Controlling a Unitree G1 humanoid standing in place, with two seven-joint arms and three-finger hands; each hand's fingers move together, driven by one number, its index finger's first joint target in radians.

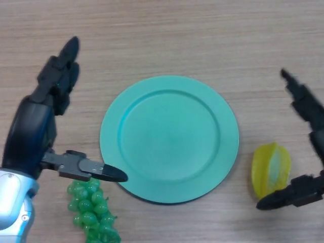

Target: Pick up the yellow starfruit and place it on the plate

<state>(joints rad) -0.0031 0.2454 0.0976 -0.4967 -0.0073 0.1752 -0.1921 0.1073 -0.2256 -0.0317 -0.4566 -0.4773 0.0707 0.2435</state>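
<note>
The yellow starfruit (271, 170) lies on the wooden table to the right of the turquoise plate (169, 137). The plate holds nothing. My right hand (307, 110) is open at the right edge, its fingers stretched out above and behind the starfruit and its thumb (291, 195) reaching in over the fruit's near end. The fruit lies below the gap between them; the fingers do not touch it, but I cannot tell if the thumb does. My left hand (38, 121) is open at the left of the plate, fingers pointing away, thumb (93, 169) over the plate's lower left rim.
A bunch of green grapes (92, 210) lies at the bottom left, just below my left thumb and next to the plate's rim.
</note>
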